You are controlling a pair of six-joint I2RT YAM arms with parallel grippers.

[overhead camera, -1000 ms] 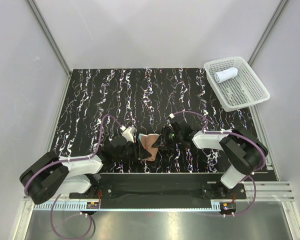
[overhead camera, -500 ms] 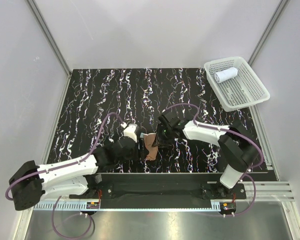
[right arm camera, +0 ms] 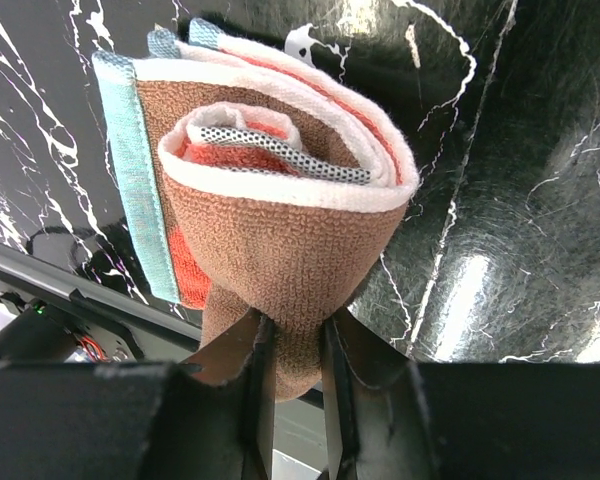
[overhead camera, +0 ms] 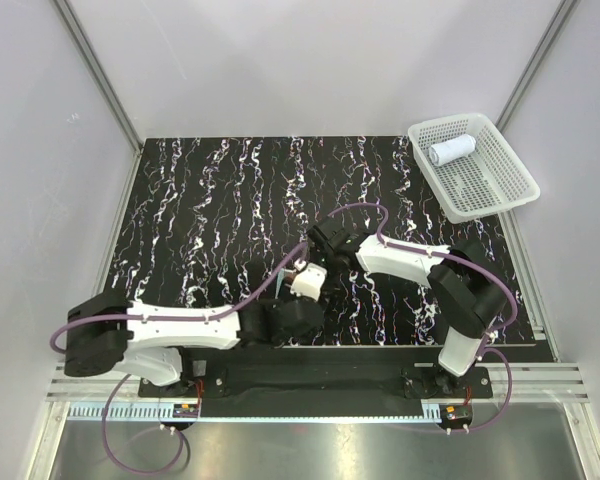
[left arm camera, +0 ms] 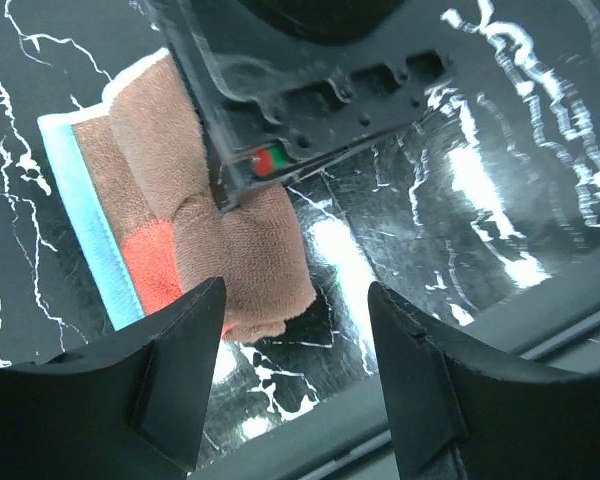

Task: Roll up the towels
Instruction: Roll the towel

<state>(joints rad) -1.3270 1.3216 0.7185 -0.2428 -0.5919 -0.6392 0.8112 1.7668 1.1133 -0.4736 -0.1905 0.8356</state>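
Right gripper (right arm camera: 295, 325) is nearly closed, pinching a brown fold of the orange-red towel (right arm camera: 280, 220). The towel is loosely rolled, with its teal edging along one side, and lies on the table (left arm camera: 500, 200) near the front edge, about centre. Left gripper (left arm camera: 295, 290) is partly open and grips nothing, fingertips right at the towel's near end. White towel (overhead camera: 452, 150) is rolled and lies in the white mesh basket (overhead camera: 495, 185) at the far right corner.
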